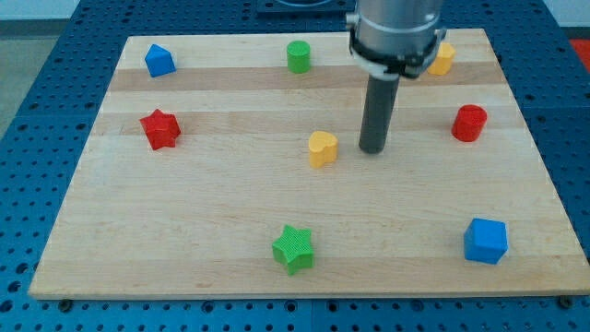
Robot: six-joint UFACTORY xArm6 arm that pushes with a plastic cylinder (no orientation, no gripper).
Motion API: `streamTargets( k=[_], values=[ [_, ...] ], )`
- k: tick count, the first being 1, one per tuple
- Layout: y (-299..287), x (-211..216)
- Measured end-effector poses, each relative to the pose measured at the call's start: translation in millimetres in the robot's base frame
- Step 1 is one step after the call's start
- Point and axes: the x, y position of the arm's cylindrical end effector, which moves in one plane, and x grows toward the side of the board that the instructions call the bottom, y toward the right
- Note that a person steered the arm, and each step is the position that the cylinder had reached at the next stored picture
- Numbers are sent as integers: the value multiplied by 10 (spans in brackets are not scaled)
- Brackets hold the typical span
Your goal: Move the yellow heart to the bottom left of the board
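The yellow heart (322, 148) lies near the middle of the wooden board (184, 231). My tip (372, 150) stands on the board just to the right of the yellow heart, a small gap away and not touching it. The rod rises from there to the arm's grey body at the view's top. The board's bottom left corner lies far from the heart, down and to the left.
A green star (294, 249) lies at the bottom centre, a red star (160, 128) at the left. A blue block (159, 61) is top left, a green cylinder (298, 56) top centre. A yellow block (442, 59) is partly hidden by the arm. A red cylinder (468, 123) and blue cube (485, 241) lie right.
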Motion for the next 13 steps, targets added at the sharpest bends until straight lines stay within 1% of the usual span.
streamTargets(
  k=[1, 2, 3, 4, 5, 6, 9, 12, 13],
  values=[
    [-443, -274],
    [-581, -11],
    [-580, 59],
    [-580, -19],
    [-555, 0],
    [-712, 203],
    [-558, 252],
    [-537, 364],
    [-268, 361]
  ],
)
